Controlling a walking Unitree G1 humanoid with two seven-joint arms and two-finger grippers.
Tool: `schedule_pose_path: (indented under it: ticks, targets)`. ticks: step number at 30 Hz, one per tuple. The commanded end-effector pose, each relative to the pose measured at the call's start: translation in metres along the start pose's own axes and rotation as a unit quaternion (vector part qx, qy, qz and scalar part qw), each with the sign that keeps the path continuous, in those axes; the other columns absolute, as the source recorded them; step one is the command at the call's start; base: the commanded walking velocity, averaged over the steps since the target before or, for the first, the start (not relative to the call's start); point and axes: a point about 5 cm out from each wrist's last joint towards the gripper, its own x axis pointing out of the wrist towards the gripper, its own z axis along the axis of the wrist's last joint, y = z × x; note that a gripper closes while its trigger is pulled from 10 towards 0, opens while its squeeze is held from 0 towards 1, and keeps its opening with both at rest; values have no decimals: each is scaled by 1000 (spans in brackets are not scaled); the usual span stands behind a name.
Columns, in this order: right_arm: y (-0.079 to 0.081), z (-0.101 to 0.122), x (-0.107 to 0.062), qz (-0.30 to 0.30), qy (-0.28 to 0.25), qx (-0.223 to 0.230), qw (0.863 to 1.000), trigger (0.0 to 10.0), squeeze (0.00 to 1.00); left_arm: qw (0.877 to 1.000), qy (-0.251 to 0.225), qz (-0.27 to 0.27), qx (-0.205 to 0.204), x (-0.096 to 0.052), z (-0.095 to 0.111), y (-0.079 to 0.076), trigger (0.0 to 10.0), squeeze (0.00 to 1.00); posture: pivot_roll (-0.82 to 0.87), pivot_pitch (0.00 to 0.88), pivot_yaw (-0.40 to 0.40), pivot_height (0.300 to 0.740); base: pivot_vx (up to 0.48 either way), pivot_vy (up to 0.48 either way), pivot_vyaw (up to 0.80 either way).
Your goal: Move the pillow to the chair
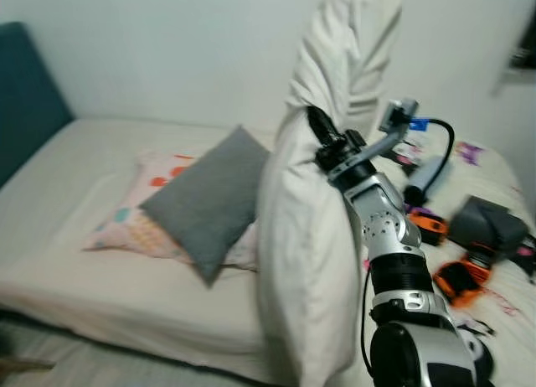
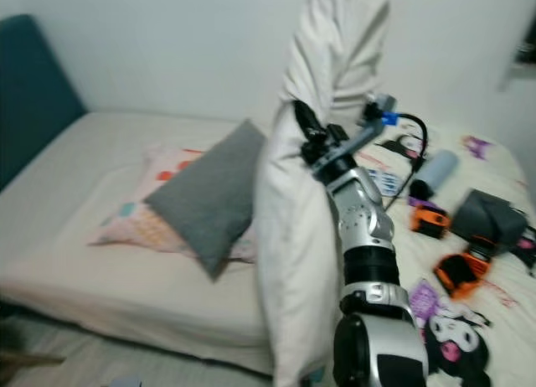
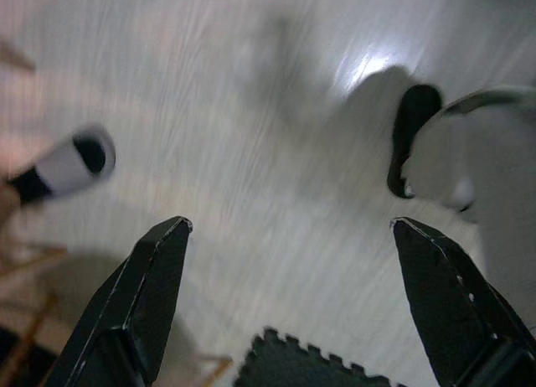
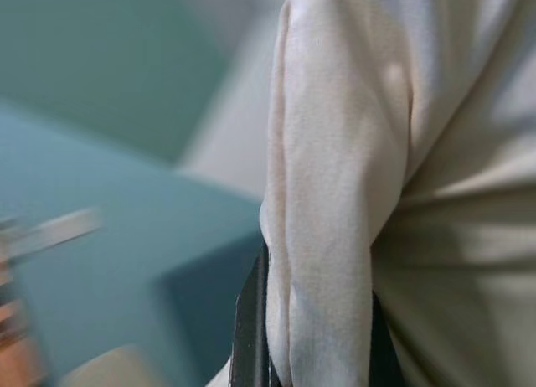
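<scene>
I count three pillows: one white pillow (image 1: 310, 236) held upright, one grey pillow (image 1: 209, 198) and one patterned pillow (image 1: 138, 219) under it, both on one bed (image 1: 100, 286). Two orange items (image 1: 431, 228) lie on the bed's right side, with one dark bag (image 1: 486, 224). I see two grippers: right gripper (image 1: 318, 123), left gripper (image 3: 289, 228).

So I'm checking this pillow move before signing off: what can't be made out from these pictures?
- Right gripper: fingertips buried in the white pillow, head views.
- Items on the bed behind the right arm: blurred, unidentifiable.
- Left gripper, open over blurred floor; the objects there are smeared.
- The chair: I can't locate it.
</scene>
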Motion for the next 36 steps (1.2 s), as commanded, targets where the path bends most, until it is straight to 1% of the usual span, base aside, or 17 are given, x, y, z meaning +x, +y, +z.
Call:
schedule_pose_path:
  ticks: [1,3,5,11,15,19,20,21,25,29,32,35,36]
  targets:
    - [23,5,13,70,-13,-3,997,0,0,1000,-10,2,9,1,7,2,10000,0,-107,17,31,740,0,0,800]
    - [33,-3,16,93,-6,5,996,0,0,1000,-13,1,9,1,9,1,10000,0,-105,16,29,740,0,0,800]
    - [40,-6,17,105,-6,11,994,0,0,1000,-16,0,9,1,11,-1,10000,0,-105,16,29,740,0,0,800]
    - [49,-9,20,125,-1,18,992,0,0,1000,-28,-8,-2,1,15,-4,10000,0,-100,17,27,740,0,0,800]
    - [56,-19,15,140,30,7,990,0,0,1000,-30,-9,-2,1,16,-4,10000,0,-97,23,27,740,0,0,800]
    - [59,-26,11,145,46,4,988,0,0,1000,-30,-9,-2,1,15,-3,10000,0,-95,29,29,740,0,0,800]
    - [60,-32,8,147,62,-4,987,0,0,1000,-30,-9,-1,1,15,-3,10000,0,-95,31,31,740,0,0,800]
    - [60,-32,8,147,62,-4,987,0,0,1000,-30,-9,-1,1,15,-3,10000,0,-95,31,31,740,0,0,800]
    - [62,-47,0,145,95,-15,985,0,0,1000,-28,-6,-6,1,14,0,10000,0,-90,39,37,740,0,0,800]
    - [62,-49,-2,141,100,-16,985,0,0,1000,-23,-2,-21,1,12,2,10000,0,-90,43,42,740,0,0,800]
    - [62,-50,-3,139,102,-17,985,0,0,1000,-19,-1,-22,1,11,2,10000,0,-90,43,42,740,0,0,800]
    - [60,-50,-4,133,103,-17,986,0,0,1000,-17,1,-25,1,11,3,10000,0,-89,45,43,740,-415,247,800]
    - [59,-51,-4,131,105,-18,986,0,0,1000,-18,1,-18,1,11,3,10000,0,-88,45,43,740,0,0,800]
